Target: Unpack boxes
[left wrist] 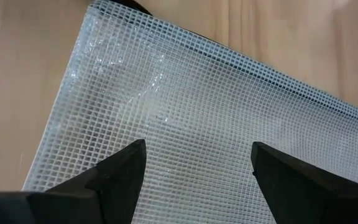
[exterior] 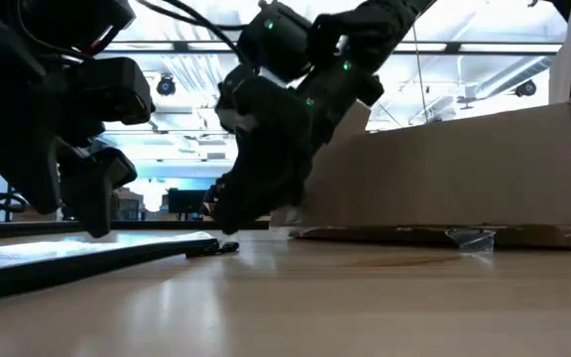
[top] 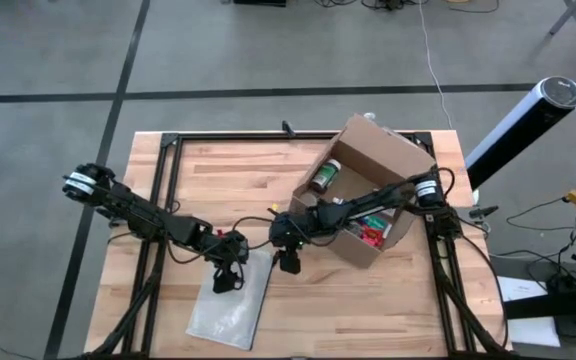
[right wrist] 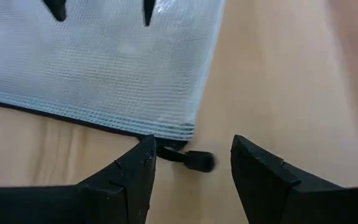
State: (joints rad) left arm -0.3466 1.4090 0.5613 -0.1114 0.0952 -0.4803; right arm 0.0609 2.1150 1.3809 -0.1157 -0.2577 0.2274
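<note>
From above, the cardboard box (top: 373,190) lies open on the far right part of the wooden worktop (top: 228,175), a dark green-labelled jar (top: 324,176) and red-and-green packets (top: 373,227) lying inside it. The low view shows only the box's plain brown side and a tag of clear tape (exterior: 469,238) at its base, nothing of its contents.

The left tool (top: 227,279) hangs over the far end of a mesh zip pouch (top: 230,305) lying flat near the front edge. Its wrist view shows the fingers apart with nothing between them, the pouch's white grid weave directly under them.

The right arm reaches out past the box, and the right tool (top: 287,262) hovers low just beside the pouch's far corner. The right wrist view reveals the small black zipper pull (right wrist: 194,160) sticking out from that corner, lying on the wood between the parted fingers, which grip nothing.
</note>
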